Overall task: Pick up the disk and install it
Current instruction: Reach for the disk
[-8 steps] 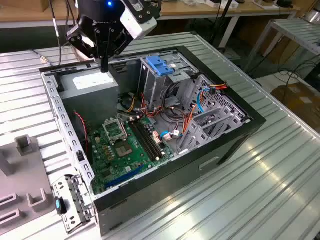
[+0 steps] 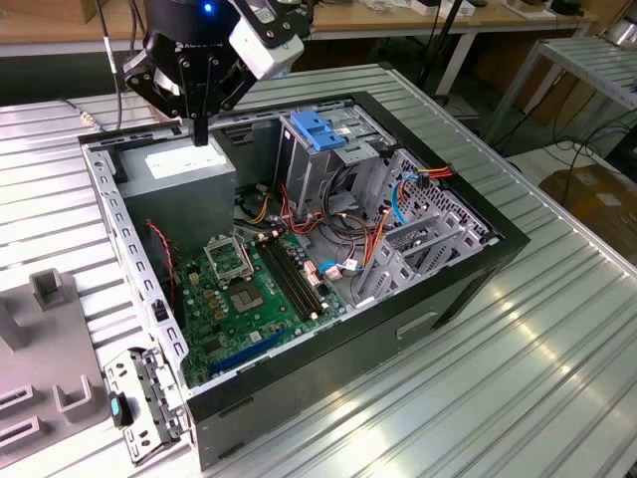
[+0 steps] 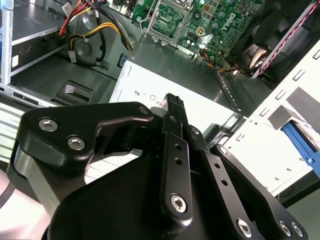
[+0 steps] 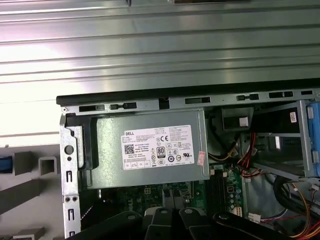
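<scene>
Gripper [image 2: 200,137] closed above power supply [image 2: 171,167].

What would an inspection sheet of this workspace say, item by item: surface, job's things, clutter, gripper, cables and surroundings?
Surface: ribbed metal table bearing an open computer case.
Job's things: upright drive cage with a blue handle inside the case, beside the grey power supply box.
Clutter: grey fixture and metal bracket on the table, at the exterior view's left of the case.
Gripper: gripper shut, holding nothing, over the power supply box.
Cables: coloured wires loose inside the case; one cable on the table behind it.
Surroundings: wooden benches, cardboard box.
</scene>
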{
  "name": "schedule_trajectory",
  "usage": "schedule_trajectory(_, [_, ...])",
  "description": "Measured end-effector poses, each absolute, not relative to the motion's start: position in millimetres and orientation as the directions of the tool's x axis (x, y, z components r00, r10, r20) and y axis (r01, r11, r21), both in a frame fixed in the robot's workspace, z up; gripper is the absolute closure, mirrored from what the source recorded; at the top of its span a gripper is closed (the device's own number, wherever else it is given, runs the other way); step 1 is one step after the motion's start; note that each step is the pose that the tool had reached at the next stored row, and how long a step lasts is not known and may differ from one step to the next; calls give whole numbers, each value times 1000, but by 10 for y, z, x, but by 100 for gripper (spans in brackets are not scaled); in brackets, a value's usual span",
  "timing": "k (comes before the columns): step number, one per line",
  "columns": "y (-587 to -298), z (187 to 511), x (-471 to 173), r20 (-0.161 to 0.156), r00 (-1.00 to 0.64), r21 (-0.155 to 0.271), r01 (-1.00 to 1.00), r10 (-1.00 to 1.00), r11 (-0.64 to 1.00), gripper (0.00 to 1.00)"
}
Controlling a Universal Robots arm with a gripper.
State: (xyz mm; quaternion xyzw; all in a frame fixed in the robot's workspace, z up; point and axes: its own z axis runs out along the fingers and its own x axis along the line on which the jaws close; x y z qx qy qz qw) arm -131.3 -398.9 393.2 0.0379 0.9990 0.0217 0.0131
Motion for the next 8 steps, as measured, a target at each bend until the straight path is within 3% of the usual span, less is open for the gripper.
schedule_trajectory(8, [-3989, 3928, -1395, -24, -997, 44, 75, 76, 996, 89])
